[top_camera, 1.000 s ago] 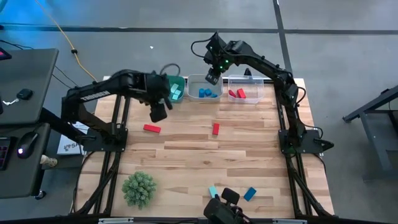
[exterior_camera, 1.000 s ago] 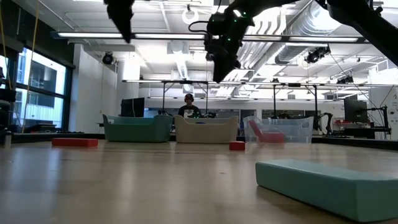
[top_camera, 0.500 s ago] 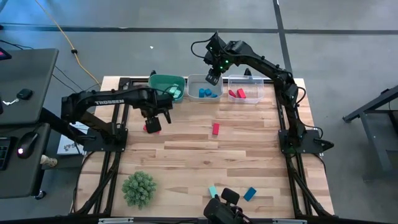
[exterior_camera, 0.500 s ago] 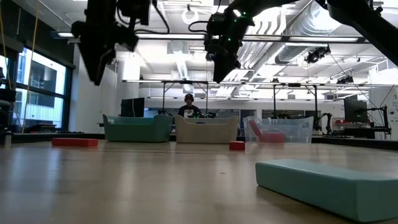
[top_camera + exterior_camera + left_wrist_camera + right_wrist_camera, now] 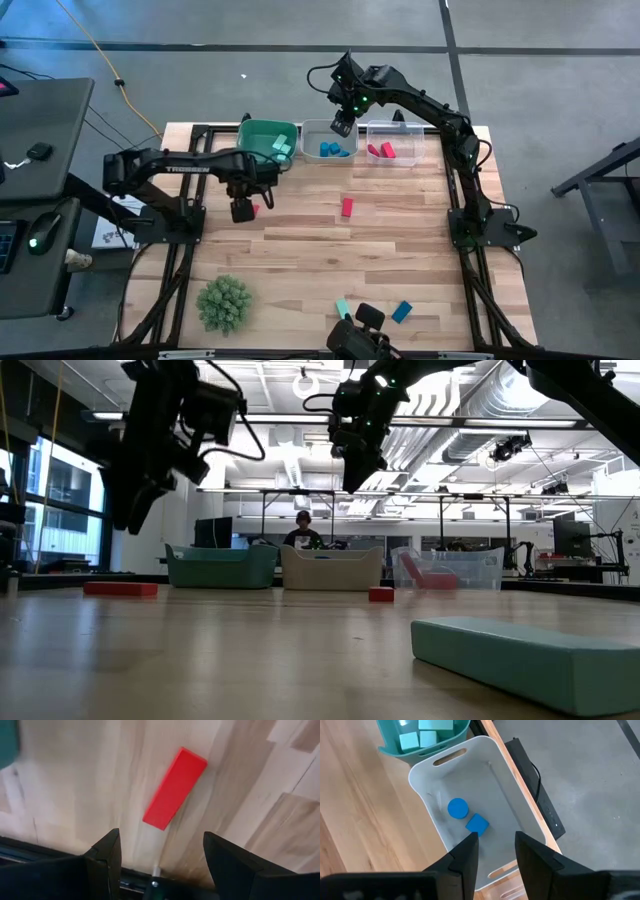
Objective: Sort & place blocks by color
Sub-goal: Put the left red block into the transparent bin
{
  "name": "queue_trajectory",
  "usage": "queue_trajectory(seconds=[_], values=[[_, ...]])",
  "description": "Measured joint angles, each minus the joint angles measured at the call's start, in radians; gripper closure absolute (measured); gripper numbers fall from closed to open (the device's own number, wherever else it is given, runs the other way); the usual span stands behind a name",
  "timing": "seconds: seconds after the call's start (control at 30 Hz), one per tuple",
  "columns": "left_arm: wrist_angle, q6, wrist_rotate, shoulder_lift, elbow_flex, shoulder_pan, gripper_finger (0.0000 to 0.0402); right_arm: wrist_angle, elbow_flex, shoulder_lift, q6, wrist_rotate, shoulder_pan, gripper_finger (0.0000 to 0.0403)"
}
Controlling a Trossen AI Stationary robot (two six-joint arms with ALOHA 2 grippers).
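Observation:
My left gripper (image 5: 241,209) hangs open above a flat red bar (image 5: 175,788) lying on the table near the left side (image 5: 120,588); its fingers (image 5: 159,854) touch nothing. My right gripper (image 5: 341,124) is open and empty above the white bin (image 5: 485,795), which holds three blue blocks (image 5: 468,816). The teal bin (image 5: 266,138) holds light teal blocks (image 5: 420,735). The clear bin (image 5: 393,145) holds red blocks. A second red block (image 5: 347,206) lies mid-table. A teal bar (image 5: 343,307) and a blue block (image 5: 401,311) lie near the near edge.
A green spiky ball (image 5: 223,302) sits at the table's near-left corner. The three bins line the far edge. A dark camera mount (image 5: 360,335) stands at the near edge. A person (image 5: 303,532) shows in the room beyond the table.
My left gripper has swung from beside the teal bin toward the near-left and come down over the red bar. My right gripper has stayed above the white bin.

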Motion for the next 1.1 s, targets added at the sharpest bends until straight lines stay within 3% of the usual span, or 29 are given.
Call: queue_trajectory(seconds=[0.53,1.1], values=[[0.021,0.165,-0.024,0.251,-0.013,0.024,0.0200,-0.003,0.000,0.000,0.022,-0.039,0.002,0.0284],[0.061,0.284,-0.033,0.267,-0.013,0.070,0.0200,-0.003,0.000,0.000,0.023,-0.038,0.002,0.0284]])
